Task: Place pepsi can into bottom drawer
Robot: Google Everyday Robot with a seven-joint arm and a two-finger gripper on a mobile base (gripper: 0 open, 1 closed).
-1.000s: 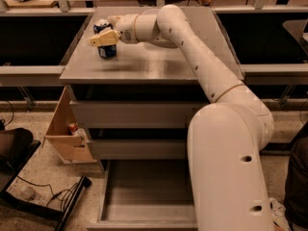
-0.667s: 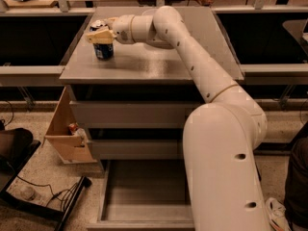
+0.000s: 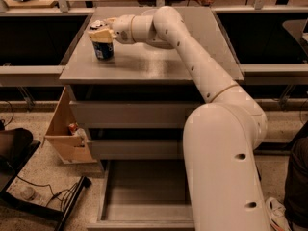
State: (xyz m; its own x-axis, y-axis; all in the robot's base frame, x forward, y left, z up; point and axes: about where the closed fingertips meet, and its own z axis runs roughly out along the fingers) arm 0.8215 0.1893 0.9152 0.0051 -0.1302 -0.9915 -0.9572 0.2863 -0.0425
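Observation:
The pepsi can (image 3: 103, 49), dark blue with a silver top, stands upright on the grey cabinet top (image 3: 154, 57) near its left edge. My gripper (image 3: 101, 32) reaches in from the right and sits over the can's upper part, its tan fingers (image 3: 102, 34) around the can's top. The bottom drawer (image 3: 144, 191) is pulled open at the foot of the cabinet, a shallow grey tray, partly hidden by my white arm (image 3: 226, 143).
Two closed grey drawer fronts (image 3: 130, 114) sit above the open drawer. A cardboard box (image 3: 65, 129) leans at the cabinet's left side. Cables and a dark stand (image 3: 48, 196) lie on the floor at left. Dark shelves flank the cabinet.
My gripper and the can have shifted slightly left on the cabinet top. The can stays upright.

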